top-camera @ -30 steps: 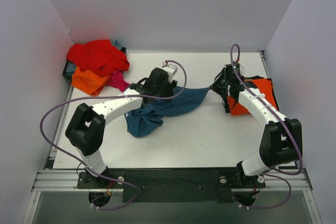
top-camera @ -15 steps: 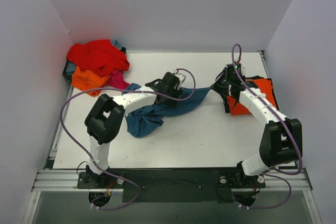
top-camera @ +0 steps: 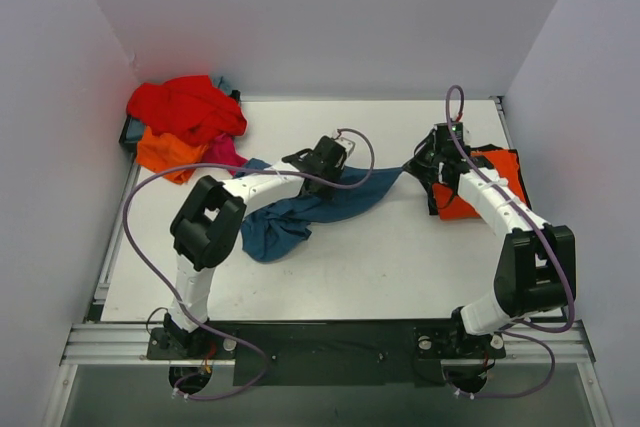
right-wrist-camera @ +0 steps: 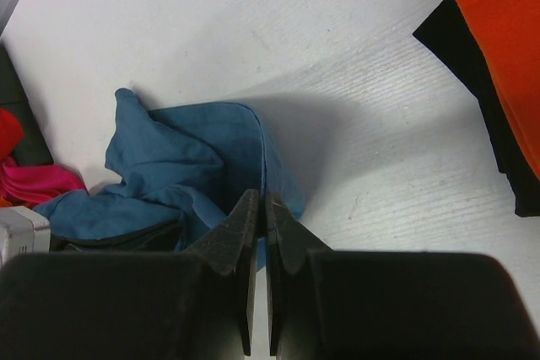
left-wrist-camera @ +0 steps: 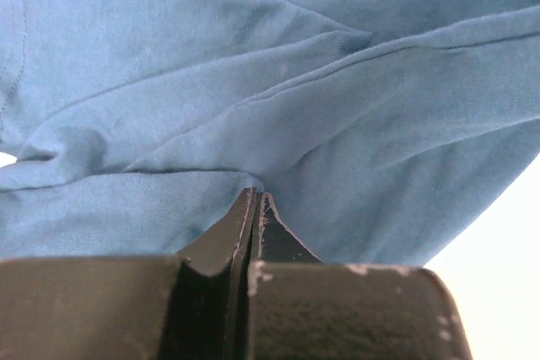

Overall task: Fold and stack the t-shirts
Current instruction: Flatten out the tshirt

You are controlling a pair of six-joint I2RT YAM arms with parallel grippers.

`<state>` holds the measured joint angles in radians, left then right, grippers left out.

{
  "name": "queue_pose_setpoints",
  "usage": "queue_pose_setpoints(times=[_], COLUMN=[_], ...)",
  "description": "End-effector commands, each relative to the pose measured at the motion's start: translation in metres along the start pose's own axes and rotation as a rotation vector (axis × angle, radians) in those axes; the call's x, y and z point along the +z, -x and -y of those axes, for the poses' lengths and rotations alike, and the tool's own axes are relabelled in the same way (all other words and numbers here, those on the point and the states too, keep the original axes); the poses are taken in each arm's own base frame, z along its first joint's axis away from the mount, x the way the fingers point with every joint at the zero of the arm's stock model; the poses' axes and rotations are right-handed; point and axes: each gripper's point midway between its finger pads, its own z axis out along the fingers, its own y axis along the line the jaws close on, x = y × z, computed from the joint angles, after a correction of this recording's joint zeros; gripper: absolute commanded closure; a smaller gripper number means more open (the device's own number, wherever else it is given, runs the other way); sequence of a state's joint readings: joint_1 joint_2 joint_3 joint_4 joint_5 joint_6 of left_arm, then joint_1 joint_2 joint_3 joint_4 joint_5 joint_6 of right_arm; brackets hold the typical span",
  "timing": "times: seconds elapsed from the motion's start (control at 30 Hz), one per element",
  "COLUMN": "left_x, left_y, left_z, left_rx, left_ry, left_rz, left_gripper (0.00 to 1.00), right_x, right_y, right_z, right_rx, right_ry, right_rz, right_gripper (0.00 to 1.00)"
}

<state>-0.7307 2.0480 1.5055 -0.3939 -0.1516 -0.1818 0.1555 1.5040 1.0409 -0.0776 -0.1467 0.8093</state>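
1. teal t-shirt (top-camera: 300, 209) lies rumpled mid-table (top-camera: 400, 247), one end pulled toward 2 o'clock.
2. left gripper (left-wrist-camera: 256, 201): jaws clenched on a teal fold.
3. right gripper (right-wrist-camera: 257, 205): jaws clamped on the teal edge.
4. red/orange/magenta heap (top-camera: 185, 112) at 10 o'clock.
5. orange-on-black stack (top-camera: 495, 177) at 3 o'clock.

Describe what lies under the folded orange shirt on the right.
A black shirt pokes out from under the orange shirt. Most of it is covered, so anything lower is hidden.
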Motion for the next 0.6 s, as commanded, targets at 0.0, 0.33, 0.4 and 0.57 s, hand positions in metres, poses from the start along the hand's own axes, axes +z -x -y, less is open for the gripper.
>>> queue_pose_setpoints(times=[0.0,0.33,0.4,0.57], left_x=[-0.010,-0.118,-0.151,-0.257], left_y=[0.030,0.148,0.169,0.203], left_z=[-0.004,-0.141,-0.176,-0.244], left_rx=[-0.038,-0.455,-0.521,-0.647], left_ry=[0.030,0.112,0.151,0.188], left_rz=[0.072,0.408,0.483,0.697], left_gripper=[1.00,1.00,1.00,1.00], right_x=[0.005,-0.011,-0.022,-0.076], right_y=[-0.001,0.069,0.089,0.145], right_z=[0.004,-0.050,-0.071,-0.123], right_rx=[0.013,0.028,0.019,0.015], right_ry=[0.000,0.100,0.133,0.312], right_rz=[-0.009,0.094,0.097,0.152], right_gripper=[1.00,1.00,1.00,1.00])
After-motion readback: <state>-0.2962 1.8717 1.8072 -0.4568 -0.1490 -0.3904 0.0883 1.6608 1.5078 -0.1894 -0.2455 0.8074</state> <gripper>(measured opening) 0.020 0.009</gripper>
